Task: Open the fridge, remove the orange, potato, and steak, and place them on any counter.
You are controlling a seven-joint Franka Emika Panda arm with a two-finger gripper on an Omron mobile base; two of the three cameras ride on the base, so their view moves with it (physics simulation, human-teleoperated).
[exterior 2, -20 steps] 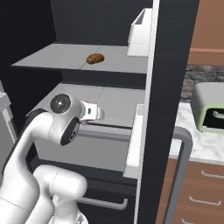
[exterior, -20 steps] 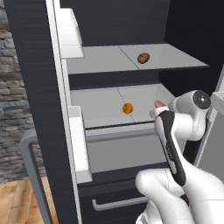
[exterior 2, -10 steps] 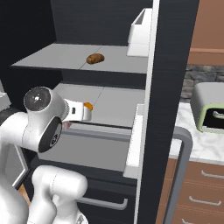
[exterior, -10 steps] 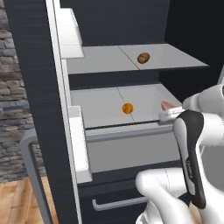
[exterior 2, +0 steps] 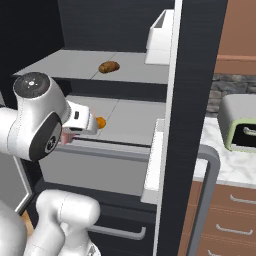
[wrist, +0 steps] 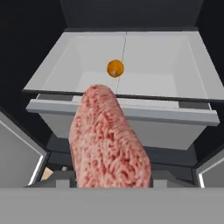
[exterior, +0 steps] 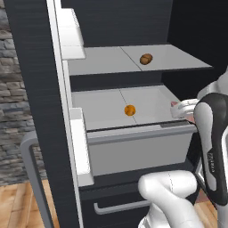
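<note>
We have the steak (wrist: 109,140) clamped in our gripper (wrist: 109,186), its long axis running straight out from the fingers toward the open fridge (exterior: 40,89). The 1 orange (wrist: 115,68) sits beyond it on the lower shelf, the potato (exterior: 146,59) above. We judge the counter (exterior 2: 225,165) lies to our right.

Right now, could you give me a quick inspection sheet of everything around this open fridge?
Surface: white marble counter right of the fridge, with an appliance on it.
Job's things: tall black fridge stands open; small bright orange ball on the lower light grey shelf; brown oval potato on the upper shelf; pinkish-red steak slab held out in front of the shelves.
Clutter: pale green appliance on the counter.
Grippers: gripper, jaws shut on the steak.
Cables: nothing seen.
Surroundings: grey stone wall, wooden floor, brown drawers.
</note>
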